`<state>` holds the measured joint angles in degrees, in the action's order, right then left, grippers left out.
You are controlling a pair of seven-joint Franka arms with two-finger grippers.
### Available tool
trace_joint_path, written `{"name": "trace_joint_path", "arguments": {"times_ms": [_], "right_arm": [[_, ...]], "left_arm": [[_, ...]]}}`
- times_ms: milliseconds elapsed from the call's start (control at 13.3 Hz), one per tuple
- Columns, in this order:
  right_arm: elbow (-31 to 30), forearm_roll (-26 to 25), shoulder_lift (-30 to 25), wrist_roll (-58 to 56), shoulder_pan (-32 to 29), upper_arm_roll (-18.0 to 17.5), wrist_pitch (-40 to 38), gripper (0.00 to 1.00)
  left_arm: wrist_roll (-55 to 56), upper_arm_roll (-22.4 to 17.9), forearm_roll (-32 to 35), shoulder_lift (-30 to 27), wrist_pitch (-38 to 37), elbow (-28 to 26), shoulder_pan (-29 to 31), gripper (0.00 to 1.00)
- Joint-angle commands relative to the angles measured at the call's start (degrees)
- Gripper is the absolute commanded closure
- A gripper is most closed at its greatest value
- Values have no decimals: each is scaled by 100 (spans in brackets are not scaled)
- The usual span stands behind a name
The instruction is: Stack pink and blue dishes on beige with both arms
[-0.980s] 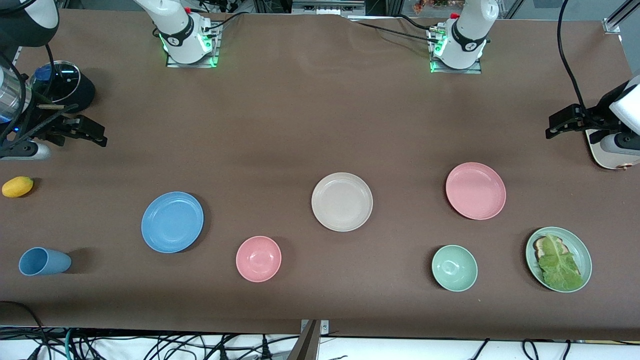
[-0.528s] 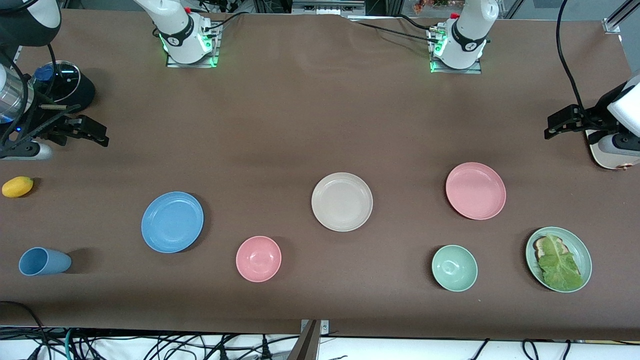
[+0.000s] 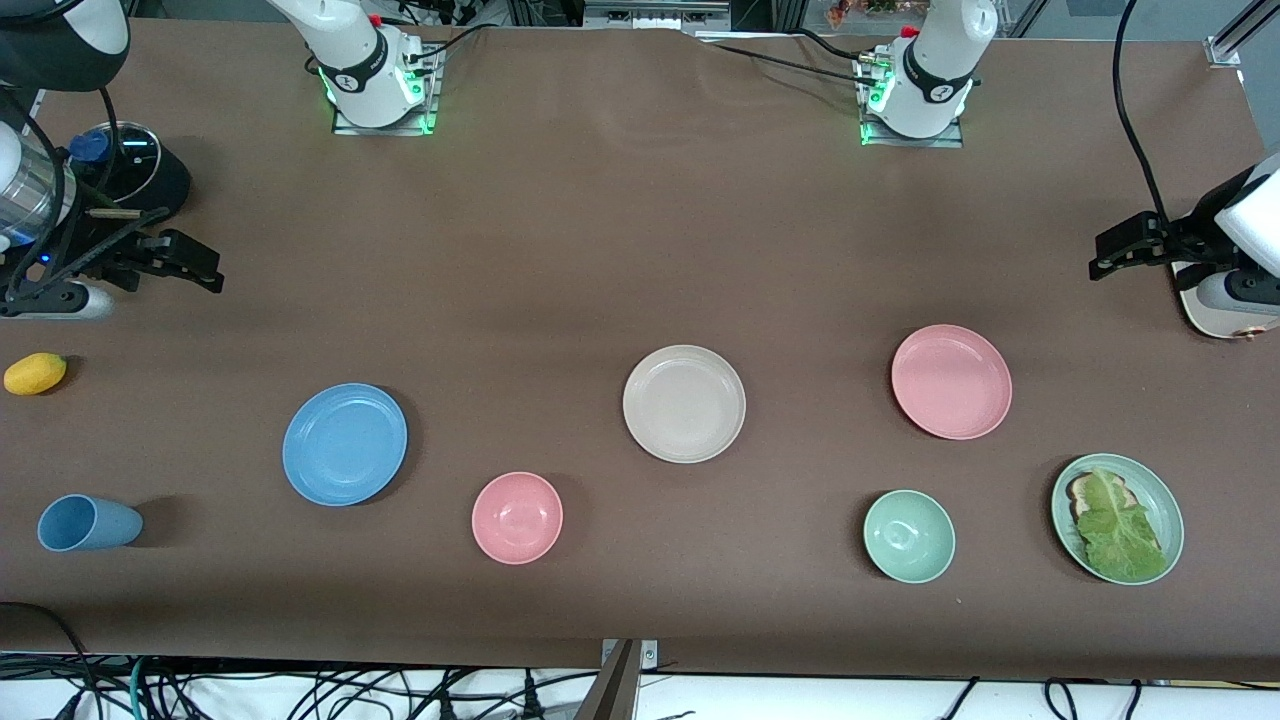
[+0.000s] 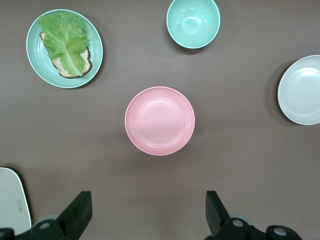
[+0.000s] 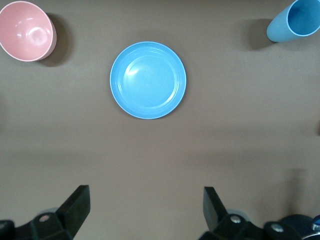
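Observation:
The beige plate [image 3: 684, 404] lies flat in the middle of the table and also shows at the edge of the left wrist view [image 4: 301, 90]. The blue plate [image 3: 345, 444] [image 5: 148, 80] lies toward the right arm's end, the pink plate [image 3: 951, 381] [image 4: 159, 120] toward the left arm's end. All three are bare and apart from each other. My right gripper [image 3: 205, 275] [image 5: 146, 207] hangs open over bare cloth near its end of the table. My left gripper [image 3: 1100, 255] [image 4: 148, 210] hangs open over bare cloth at the other end. Neither holds anything.
A pink bowl [image 3: 517, 517] and a green bowl [image 3: 909, 536] sit nearer the front camera than the plates. A green plate with toast and lettuce [image 3: 1117, 518], a blue cup [image 3: 88, 523], a yellow fruit [image 3: 35, 373], a cream toaster [image 3: 1225, 312] and a black round appliance [image 3: 130, 175] stand at the table's ends.
My right gripper has drifted slightly toward the table's middle. The left gripper has barely shifted. No plate has moved.

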<state>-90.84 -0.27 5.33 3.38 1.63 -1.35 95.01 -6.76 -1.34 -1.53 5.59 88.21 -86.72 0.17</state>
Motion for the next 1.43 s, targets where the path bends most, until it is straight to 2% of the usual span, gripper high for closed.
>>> {"name": "trace_joint_path", "arguments": {"times_ms": [0, 1357], "right_arm": [[110, -70, 3, 84, 4, -32, -88, 0], [119, -70, 11, 84, -5, -23, -88, 0]], "left_arm": [[-45, 2, -137, 73, -40, 173, 18, 0], [-45, 11, -119, 126, 162, 173, -52, 0]]}}
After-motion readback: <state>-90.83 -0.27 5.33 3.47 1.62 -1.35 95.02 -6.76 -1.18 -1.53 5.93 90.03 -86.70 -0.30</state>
